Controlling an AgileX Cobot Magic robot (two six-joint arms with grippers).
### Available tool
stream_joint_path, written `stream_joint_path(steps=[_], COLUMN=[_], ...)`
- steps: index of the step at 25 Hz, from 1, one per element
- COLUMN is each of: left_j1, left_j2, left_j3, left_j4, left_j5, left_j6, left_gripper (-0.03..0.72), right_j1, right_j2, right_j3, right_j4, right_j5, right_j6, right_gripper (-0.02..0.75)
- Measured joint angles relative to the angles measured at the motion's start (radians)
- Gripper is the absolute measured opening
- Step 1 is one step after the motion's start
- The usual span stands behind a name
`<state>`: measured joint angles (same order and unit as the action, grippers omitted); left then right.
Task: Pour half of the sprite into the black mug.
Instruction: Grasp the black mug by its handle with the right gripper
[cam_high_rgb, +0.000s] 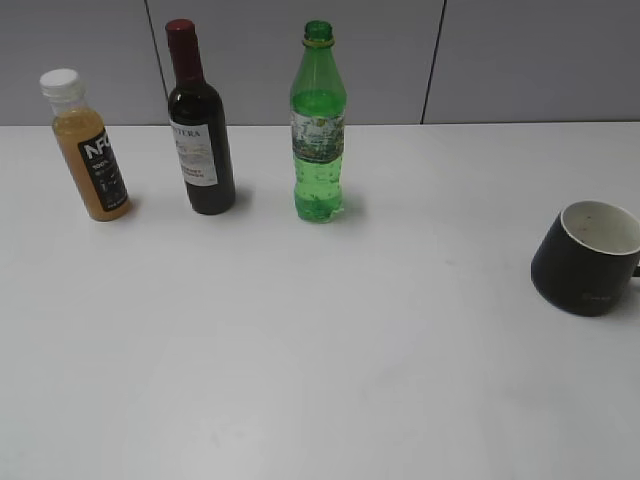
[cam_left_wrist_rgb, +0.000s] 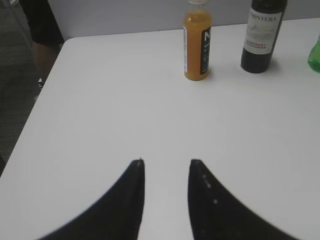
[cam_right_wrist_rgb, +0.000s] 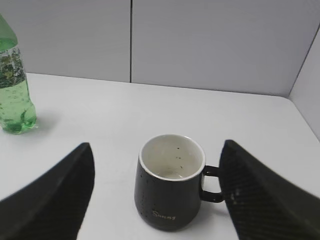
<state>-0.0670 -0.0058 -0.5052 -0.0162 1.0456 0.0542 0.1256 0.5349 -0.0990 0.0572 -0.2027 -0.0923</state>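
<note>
The sprite (cam_high_rgb: 319, 130) is a tall green bottle standing upright at the back middle of the white table. It also shows at the left edge of the right wrist view (cam_right_wrist_rgb: 12, 95) and as a sliver at the right edge of the left wrist view (cam_left_wrist_rgb: 315, 55). The black mug (cam_high_rgb: 590, 255) stands upright at the far right with its white inside empty. My right gripper (cam_right_wrist_rgb: 157, 145) is open wide, with the mug (cam_right_wrist_rgb: 167, 200) ahead of and below its fingers and its handle to the right. My left gripper (cam_left_wrist_rgb: 167, 162) is open and empty over bare table, well short of the bottles.
A dark wine bottle with a red cap (cam_high_rgb: 200, 130) and an orange juice bottle with a white cap (cam_high_rgb: 88, 150) stand left of the sprite. Both show in the left wrist view (cam_left_wrist_rgb: 262, 35), (cam_left_wrist_rgb: 196, 42). A grey wall runs behind the table. The table's left edge (cam_left_wrist_rgb: 45, 85) is close.
</note>
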Motion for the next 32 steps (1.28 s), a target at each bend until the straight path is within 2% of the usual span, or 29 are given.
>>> stream_joint_path(steps=[5, 15, 20, 26, 32], left_j1=[0.000, 0.000, 0.000, 0.000, 0.000], left_j2=[0.000, 0.000, 0.000, 0.000, 0.000], left_j3=[0.000, 0.000, 0.000, 0.000, 0.000], left_j4=[0.000, 0.000, 0.000, 0.000, 0.001], left_j5=[0.000, 0.000, 0.000, 0.000, 0.000], left_j6=[0.000, 0.000, 0.000, 0.000, 0.000], left_gripper=[0.237, 0.237, 0.237, 0.237, 0.237], right_j1=[0.000, 0.000, 0.000, 0.000, 0.000], right_j2=[0.159, 0.311, 0.326, 0.432, 0.569], right_j3=[0.000, 0.007, 0.061, 0.071, 0.071], right_j4=[0.031, 0.360, 0.473, 0.495, 0.456], right_j5=[-0.148, -0.377, -0.495, -0.592, -0.700], right_j6=[-0.010, -0.313, -0.350, -0.353, -0.328], right_gripper=[0.587, 0.587, 0.587, 0.561, 0.554])
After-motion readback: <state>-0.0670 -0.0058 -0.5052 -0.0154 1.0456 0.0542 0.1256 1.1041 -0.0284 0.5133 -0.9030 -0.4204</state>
